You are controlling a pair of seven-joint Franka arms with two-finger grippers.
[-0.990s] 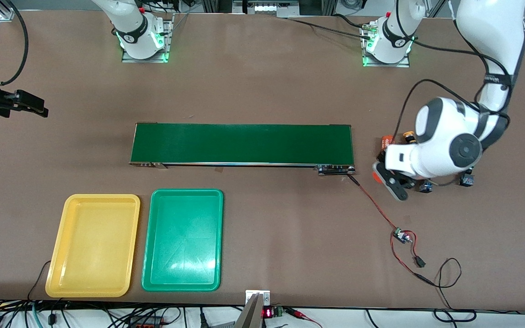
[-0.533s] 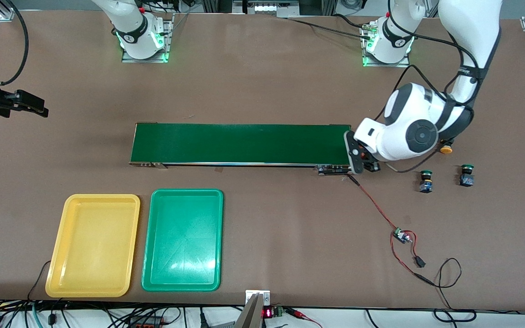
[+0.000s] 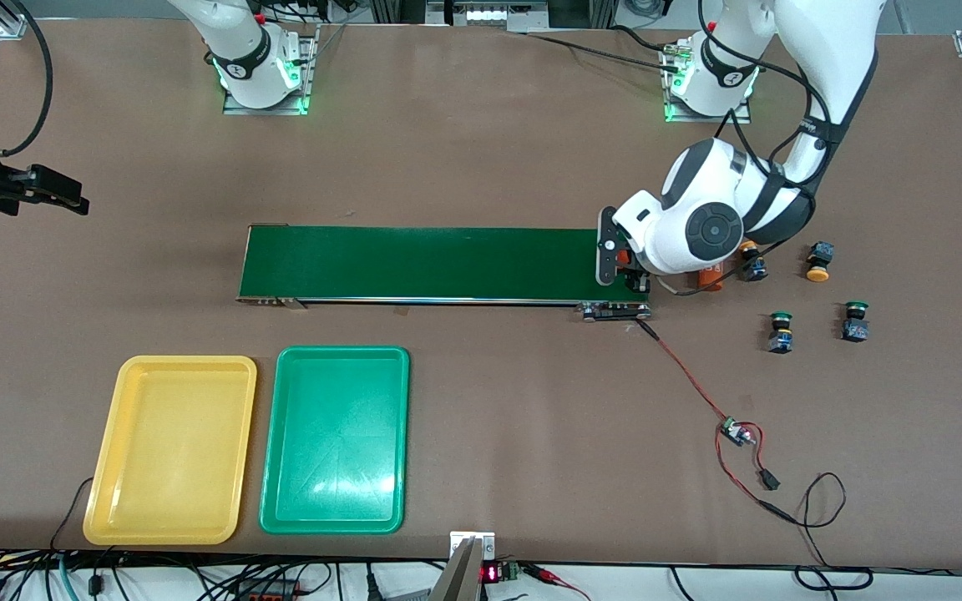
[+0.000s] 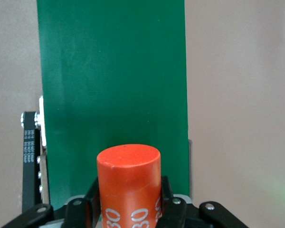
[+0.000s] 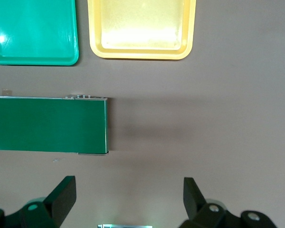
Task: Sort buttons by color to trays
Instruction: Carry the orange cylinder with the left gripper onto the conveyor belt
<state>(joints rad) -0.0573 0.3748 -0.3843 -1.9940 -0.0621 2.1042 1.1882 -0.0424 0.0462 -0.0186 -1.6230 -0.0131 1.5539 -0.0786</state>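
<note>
My left gripper (image 4: 128, 202) is shut on an orange cylinder (image 4: 128, 173) marked with white digits. It holds the cylinder over the dark-green conveyor belt (image 4: 109, 71), at the belt's end toward the left arm (image 3: 627, 274). Two yellow-capped buttons (image 3: 817, 263) (image 3: 752, 262) and two green-capped buttons (image 3: 780, 331) (image 3: 855, 320) lie on the table beside that belt end. The yellow tray (image 3: 170, 451) and the green tray (image 3: 335, 440) lie side by side, nearer the front camera than the belt. Both are empty and also show in the right wrist view (image 5: 141, 28) (image 5: 33, 31). My right gripper (image 5: 130, 199) is open and empty, and that arm waits at its end of the table (image 3: 38, 192).
Another orange cylinder (image 3: 708, 280) lies partly hidden under the left arm, beside the belt end. A red-black wire runs from the belt's motor (image 3: 615, 311) to a small circuit board (image 3: 736, 431). The belt's other end shows in the right wrist view (image 5: 47, 124).
The left arm has swung from over the buttons to over the belt's end, uncovering the buttons. The right arm has not moved.
</note>
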